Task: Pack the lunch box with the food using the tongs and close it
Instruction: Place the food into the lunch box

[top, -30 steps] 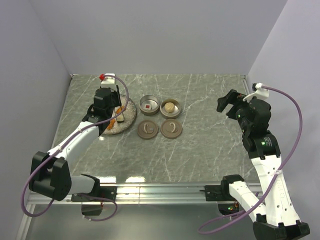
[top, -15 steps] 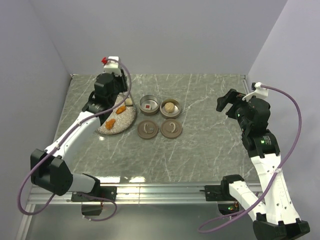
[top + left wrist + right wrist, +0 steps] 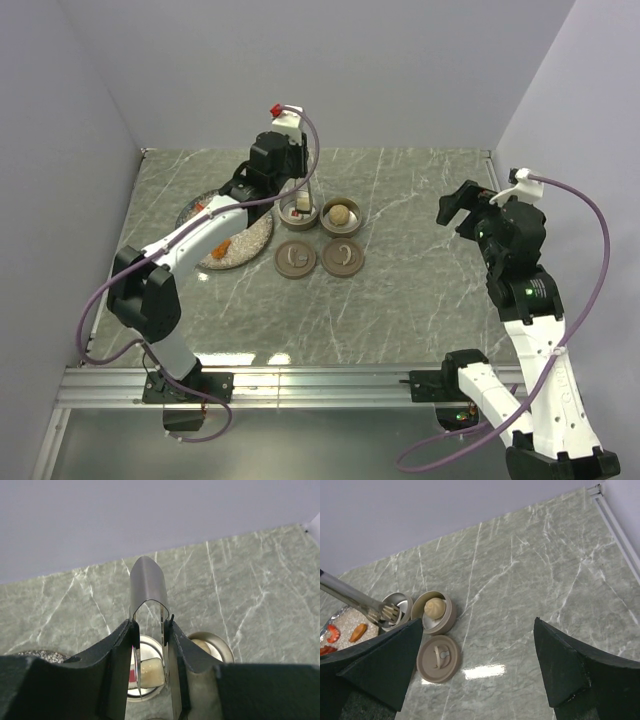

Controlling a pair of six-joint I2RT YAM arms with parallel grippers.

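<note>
Now the tongs (image 3: 147,582) stand nearly upright in your left gripper (image 3: 150,630), bent end up, the fingers clamped on both thin arms and squeezing them partway together. Their tips hang over the left tin (image 3: 284,212). A pale piece (image 3: 150,670) shows low between the arms, but you cannot tell whether it is pinched or already lying in the tin.

A second ago this gripper was down over the plate (image 3: 250,240); it has since swung toward 3 o'clock and now sits above that tin. An orange piece (image 3: 222,242) lies on the plate.

At 3 o'clock of the left tin, touching or nearly so, the right tin (image 3: 358,218) holds a round tan dumpling (image 3: 341,213). Two lids (image 3: 296,259) lie flat on the table (image 3: 420,280) at 6 o'clock of the tins.

Your right gripper (image 3: 458,203) hovers well apart toward 3 o'clock, jaws spread wide with nothing between them, much as it was before.
</note>
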